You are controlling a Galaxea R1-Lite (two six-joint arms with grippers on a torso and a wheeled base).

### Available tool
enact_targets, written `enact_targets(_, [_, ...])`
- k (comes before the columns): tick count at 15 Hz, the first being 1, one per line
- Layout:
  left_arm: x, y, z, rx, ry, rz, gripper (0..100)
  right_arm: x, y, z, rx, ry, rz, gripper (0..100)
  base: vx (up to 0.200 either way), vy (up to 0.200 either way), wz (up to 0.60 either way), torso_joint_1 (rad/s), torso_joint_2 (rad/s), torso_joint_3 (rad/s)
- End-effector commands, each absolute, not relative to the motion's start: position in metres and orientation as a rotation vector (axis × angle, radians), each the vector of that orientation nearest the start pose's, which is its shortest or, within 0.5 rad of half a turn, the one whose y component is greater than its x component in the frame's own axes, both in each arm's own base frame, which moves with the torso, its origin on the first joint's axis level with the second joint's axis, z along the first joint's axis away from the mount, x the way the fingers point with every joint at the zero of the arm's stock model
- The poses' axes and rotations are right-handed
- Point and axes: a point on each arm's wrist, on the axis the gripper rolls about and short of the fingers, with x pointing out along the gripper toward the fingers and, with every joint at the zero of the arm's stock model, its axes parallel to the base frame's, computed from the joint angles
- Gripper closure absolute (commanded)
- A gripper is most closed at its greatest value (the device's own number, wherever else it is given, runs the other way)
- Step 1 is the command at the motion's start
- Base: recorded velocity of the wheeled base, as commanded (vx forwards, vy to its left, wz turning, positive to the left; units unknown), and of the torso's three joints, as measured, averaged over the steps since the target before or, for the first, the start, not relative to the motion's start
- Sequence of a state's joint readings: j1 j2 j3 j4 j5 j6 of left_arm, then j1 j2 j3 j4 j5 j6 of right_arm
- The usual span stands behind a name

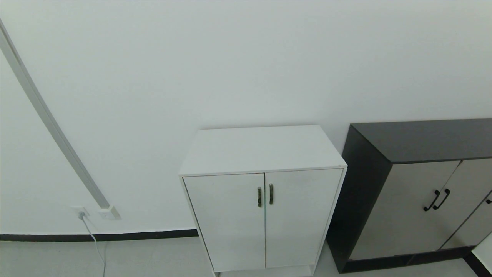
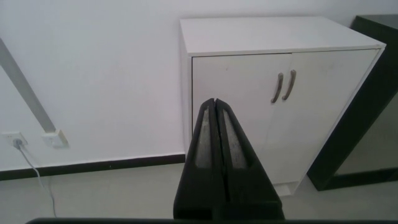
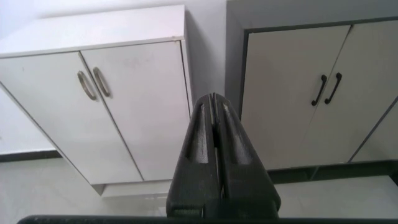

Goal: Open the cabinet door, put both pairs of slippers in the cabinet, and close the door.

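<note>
Standing shut at the wall: white cabinet point(image 1: 261, 152)

Seen from the head view: white cabinet in the middle of the scene, back against the white wall point(image 1: 246, 57), not yet opened. Left door point(image 1: 226, 223) and right door point(image 1: 298, 219) meeting at the centre seam, with two small metal handles point(image 1: 265, 195) upright and just beside each other there. Close on the right, a black cabinet point(image 1: 365, 184) with light doors, also closed, carrying dark handles point(image 1: 437, 200). On the left part of the wall, a socket point(image 1: 80, 212) with a grey cable point(image 1: 96, 246) hanging down to the floor point(image 1: 153, 257). Rising from near the socket, a grey conduit point(image 1: 46, 115), slanted toward the upper left. Along the foot of the wall, a dark skirting strip point(image 1: 115, 235).

From the left wrist view: left gripper point(image 2: 214, 106) in the air, well apart from the furniture, its two black fingers pressed flat together, closed on themselves. Farther off, facing it, the white cabinet point(image 2: 249, 37) with both doors closed. Socket and cable on the wall at the left of the cabinet.

From the right wrist view: right gripper point(image 3: 213, 99) likewise squeezed together, finger against finger. Beyond it, the white cabinet point(image 3: 124, 37) on the left and the black cabinet point(image 3: 292, 87) on the right, standing near each other, all doors closed.
</note>
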State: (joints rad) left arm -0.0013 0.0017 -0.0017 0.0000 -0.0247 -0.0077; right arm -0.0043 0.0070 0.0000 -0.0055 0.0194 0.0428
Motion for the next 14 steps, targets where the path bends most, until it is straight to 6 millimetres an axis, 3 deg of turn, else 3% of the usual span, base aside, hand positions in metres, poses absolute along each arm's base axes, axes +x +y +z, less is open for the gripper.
enact_targets(1, [-0.0227,-0.0005,0.076,-0.008,0.002,-0.026,100,-0.0227,0.0002,0.0761,0.043,-0.005,0.002,100,0.0,0.0,0.0,0.0,0.0,0.0])
enact_targets(14, [-0.0227,-0.0005,0.076,-0.008,0.002,-0.026,100,-0.0227,-0.0006,0.0763,0.049,-0.007,-0.038,100,0.0,0.0,0.0,0.0,0.0,0.0])
